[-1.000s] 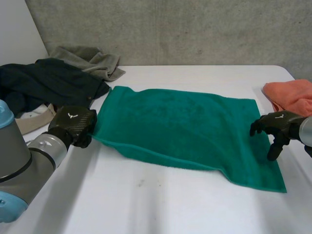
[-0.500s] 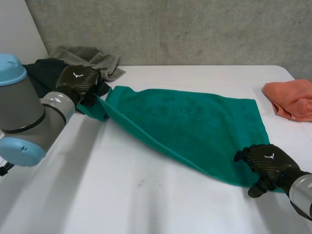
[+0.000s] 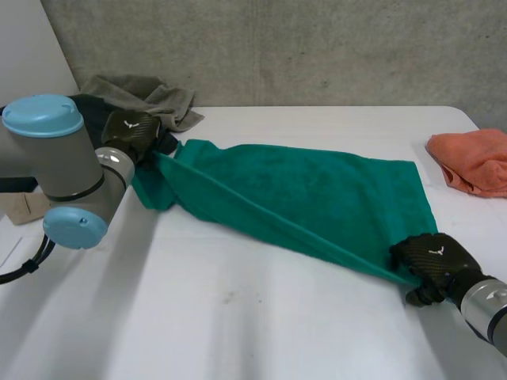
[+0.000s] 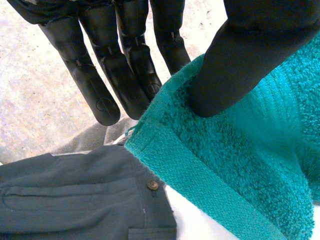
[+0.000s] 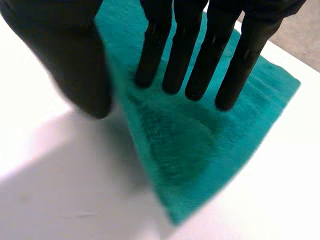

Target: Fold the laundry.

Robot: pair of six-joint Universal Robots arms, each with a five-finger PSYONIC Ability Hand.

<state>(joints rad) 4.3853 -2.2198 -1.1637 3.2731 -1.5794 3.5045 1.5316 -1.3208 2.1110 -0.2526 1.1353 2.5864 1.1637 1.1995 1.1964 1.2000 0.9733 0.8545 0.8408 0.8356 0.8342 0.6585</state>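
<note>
Left hand [image 3: 131, 131] has the green towel [image 3: 317, 198] by a corner, pinched between straight fingers [image 4: 115, 65] and thumb, cloth drooping beneath it. Just past its fingertips lies a dark garment [image 4: 75, 195] with a button. Right hand [image 3: 432, 257] clamps the opposite corner, cloth caught between thumb and fingers. The towel runs in a taut diagonal ridge from hand to hand, the rest lying on the white table [image 3: 238, 317]. An orange cloth [image 3: 475, 158] sits beyond the right hand.
</note>
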